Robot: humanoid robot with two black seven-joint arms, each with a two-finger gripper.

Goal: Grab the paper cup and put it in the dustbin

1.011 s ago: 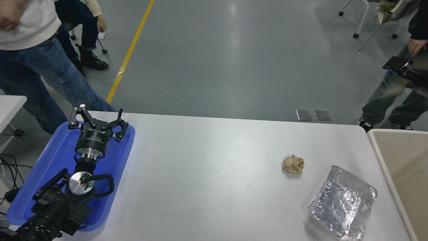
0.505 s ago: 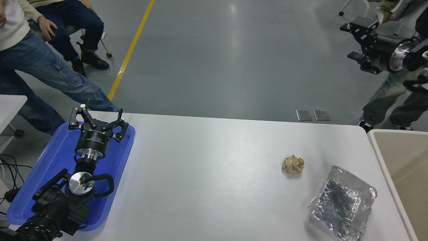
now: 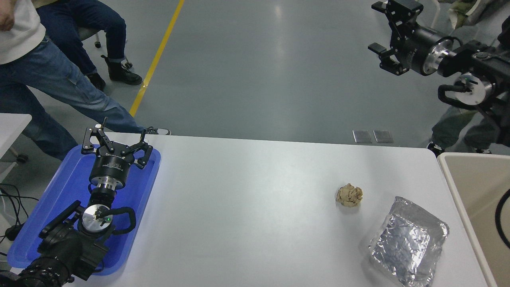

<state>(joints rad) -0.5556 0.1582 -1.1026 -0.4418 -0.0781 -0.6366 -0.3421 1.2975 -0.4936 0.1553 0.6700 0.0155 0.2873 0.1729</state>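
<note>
— Where is each arm?

— The left gripper (image 3: 115, 140) is parked at the lower left over the blue tray (image 3: 59, 191), its fingers spread apart and holding nothing. The right gripper (image 3: 388, 38) is high at the upper right, out over the grey floor beyond the table's far edge, pointing left. Its fingers stand apart too, with nothing between them.

— And the paper cup?

— It shows nowhere in this view, so I cannot tell where it is.

— The dustbin?

— The dustbin (image 3: 458, 187) sits at the right edge just beside the white table (image 3: 247, 207), beige with a thick pale rim. Only its left part is in view, and the visible part of its inside shows no cup. A black cable loop crosses the picture's right edge in front of it.

— What lies on the table?

— A crumpled tan paper ball (image 3: 349, 195) lies right of centre, and a crinkled silver plastic bag (image 3: 408, 241) sits near it, closer to the camera and toward the bin. The two are apart, not touching.

— Anyone around?

— A person in blue jeans (image 3: 51, 91) stands at the table's far left corner, and another's legs (image 3: 462, 131) show behind the right arm.
</note>
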